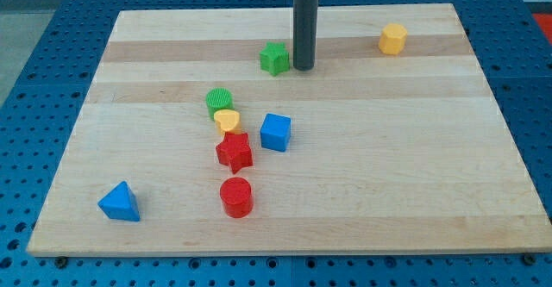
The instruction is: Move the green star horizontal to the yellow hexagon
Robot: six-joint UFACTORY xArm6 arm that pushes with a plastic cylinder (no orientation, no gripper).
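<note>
The green star (274, 58) lies near the top middle of the wooden board. The yellow hexagon (392, 39) sits near the view's top right, a little higher in the view than the star. My tip (303, 67) stands just to the right of the green star, close beside it; contact cannot be made out. The dark rod rises straight up from the tip to the view's top edge.
A green cylinder (219, 101), a small yellow heart-like block (227, 120), a red star (234, 152), a blue cube (275, 132) and a red cylinder (235, 196) cluster at the centre left. A blue triangular block (119, 202) lies at the bottom left. The board (414, 175) rests on a blue perforated table.
</note>
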